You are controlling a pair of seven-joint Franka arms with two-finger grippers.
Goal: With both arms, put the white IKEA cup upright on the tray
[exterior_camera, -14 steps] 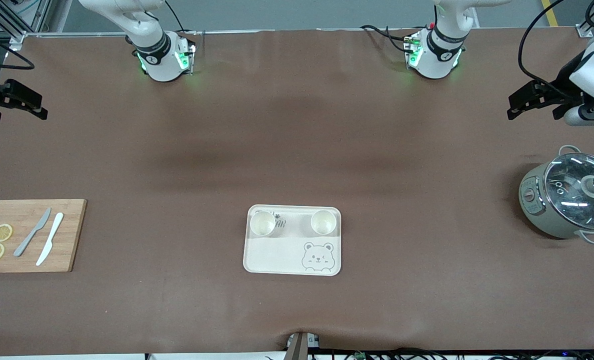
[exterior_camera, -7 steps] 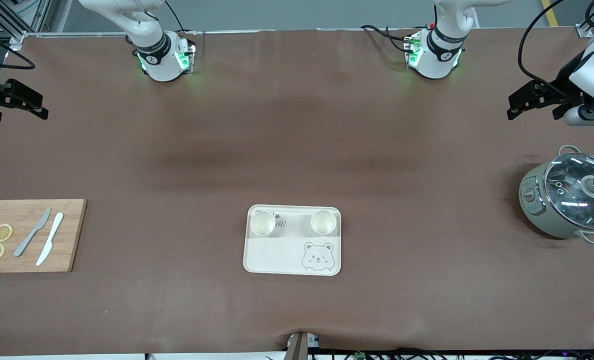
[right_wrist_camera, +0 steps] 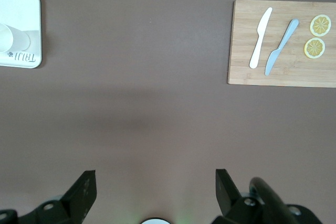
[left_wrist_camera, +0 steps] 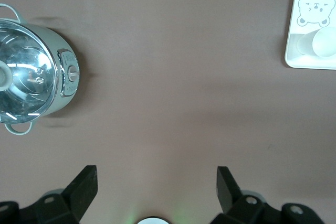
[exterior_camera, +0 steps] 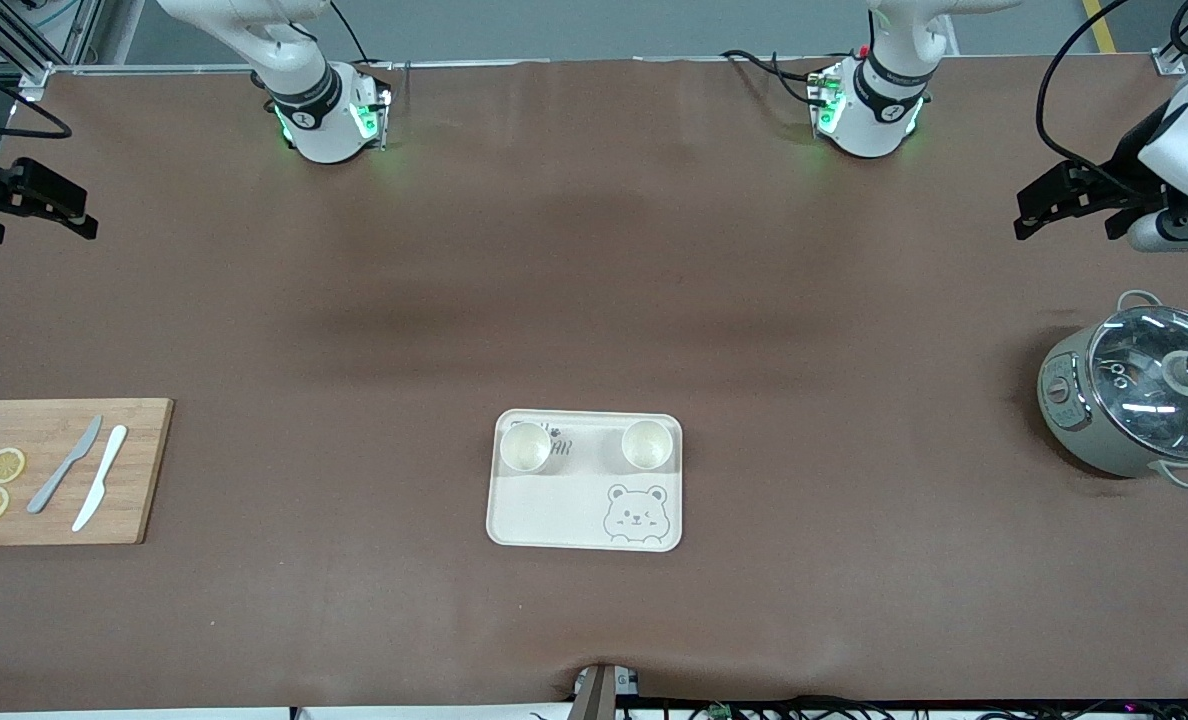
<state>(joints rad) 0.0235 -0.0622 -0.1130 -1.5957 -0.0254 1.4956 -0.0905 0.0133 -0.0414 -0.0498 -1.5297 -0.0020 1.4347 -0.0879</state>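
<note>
Nothing has visibly moved since the earlier frames.

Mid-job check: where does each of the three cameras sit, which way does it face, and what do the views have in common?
Front view: high across the table, facing both arm bases; tray with two upright cups, cutting board, pot, left claw and right claw raised at the table's ends.
Left wrist view: looks down between open left claw fingers at the pot and tray.
Right wrist view: looks down between open right claw fingers at the cutting board and tray.
Shared: all three show the tray.
</note>
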